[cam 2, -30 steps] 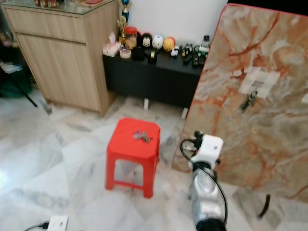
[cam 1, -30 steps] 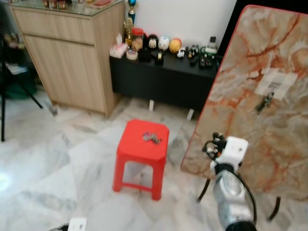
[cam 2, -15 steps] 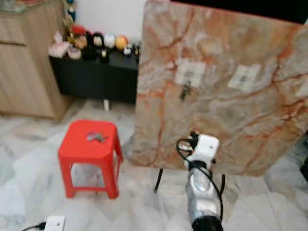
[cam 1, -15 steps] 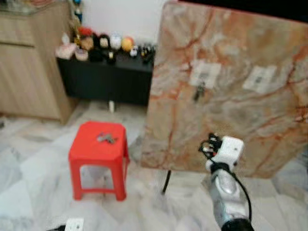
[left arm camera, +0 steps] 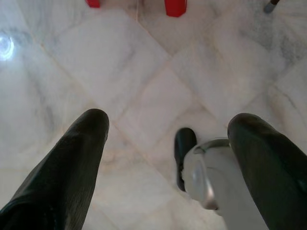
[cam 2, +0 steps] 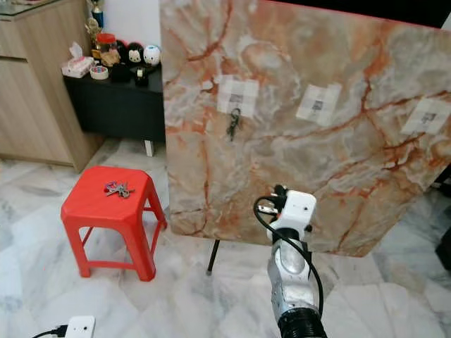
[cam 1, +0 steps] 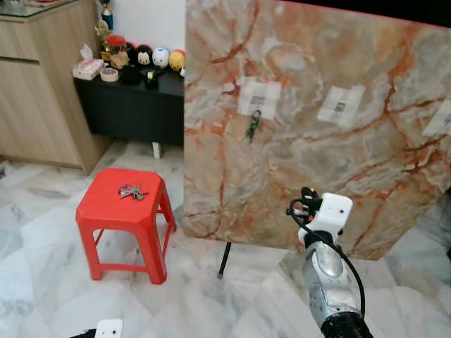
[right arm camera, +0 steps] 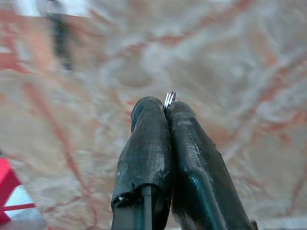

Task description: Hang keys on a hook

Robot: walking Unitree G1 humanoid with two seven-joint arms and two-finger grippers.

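Right wrist view looks along the right gripper, whose two black fingers are pressed tight together on a small silver key ring that pokes out at their tips; what hangs from the ring is hidden behind the fingers; beyond them lies the blurred orange-veined marble board. From the head views, the right arm is raised in front of that board, which leans upright on thin dark legs over the pale marble floor; the board carries three white taped patches, the leftmost with a dark set of keys hanging just below it, the middle patch and the right patch each showing a small dark mark, too small to make out. Just to the left of the board stands a red plastic stool, and on its seat lies another bunch of keys, apart from both grippers. Behind the stool a low black cabinet holds small figurines and a tissue box, beside a wooden cupboard. Left wrist view shows the left gripper hanging low over the floor tiles, its fingers spread wide apart and empty; two red stool feet sit at the far edge of that view.
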